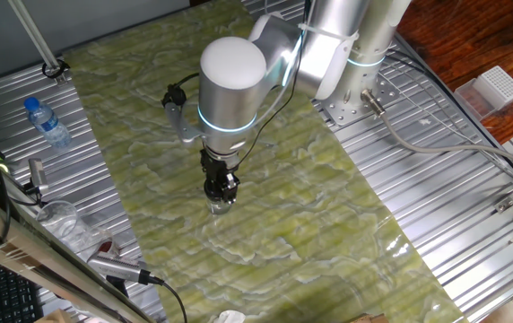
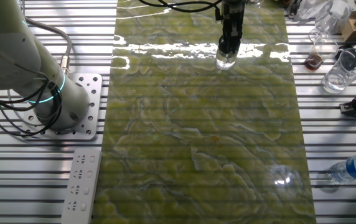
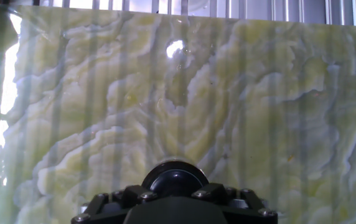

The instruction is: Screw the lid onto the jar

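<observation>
Where the green marbled mat covers the middle of the table, the jar stands upright well in from the mat's edges, small and clear (its glass is hard to pick out against the pattern). The lid sits right above it, a black round cap with a shiny grey centre, held between the fingertips of the gripper, which is clamped on it and points straight down. Whether the lid's threads have caught the jar cannot be told. On the ribbed metal table beside the mat stands a water bottle with a blue cap, well apart from the jar.
</observation>
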Controlling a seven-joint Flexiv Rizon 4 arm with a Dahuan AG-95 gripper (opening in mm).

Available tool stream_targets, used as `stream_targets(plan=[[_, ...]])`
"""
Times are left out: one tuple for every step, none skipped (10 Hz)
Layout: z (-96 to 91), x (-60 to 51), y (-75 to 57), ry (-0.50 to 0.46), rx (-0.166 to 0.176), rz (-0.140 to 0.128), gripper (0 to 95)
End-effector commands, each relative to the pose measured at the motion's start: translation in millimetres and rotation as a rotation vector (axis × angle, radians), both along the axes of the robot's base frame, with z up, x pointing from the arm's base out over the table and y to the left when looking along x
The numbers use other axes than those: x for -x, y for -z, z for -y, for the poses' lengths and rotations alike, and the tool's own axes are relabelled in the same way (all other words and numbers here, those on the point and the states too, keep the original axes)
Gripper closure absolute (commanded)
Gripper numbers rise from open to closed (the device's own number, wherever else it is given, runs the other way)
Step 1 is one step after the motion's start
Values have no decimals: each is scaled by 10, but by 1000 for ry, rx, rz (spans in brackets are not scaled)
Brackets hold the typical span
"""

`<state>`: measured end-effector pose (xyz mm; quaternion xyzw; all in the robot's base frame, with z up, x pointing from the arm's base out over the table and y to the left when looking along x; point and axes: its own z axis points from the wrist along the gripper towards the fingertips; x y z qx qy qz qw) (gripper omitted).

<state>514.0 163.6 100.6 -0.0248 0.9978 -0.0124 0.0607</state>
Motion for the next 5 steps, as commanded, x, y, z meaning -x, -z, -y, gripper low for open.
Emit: stream_targets(plan=[[1, 8, 3, 4, -1, -1, 380], [1, 8, 3, 10, -1, 0, 380], [1, 8, 3, 39, -5, 7, 380], [1, 8, 3, 57, -1, 13, 380], [1, 8, 3, 80, 0, 17, 380]])
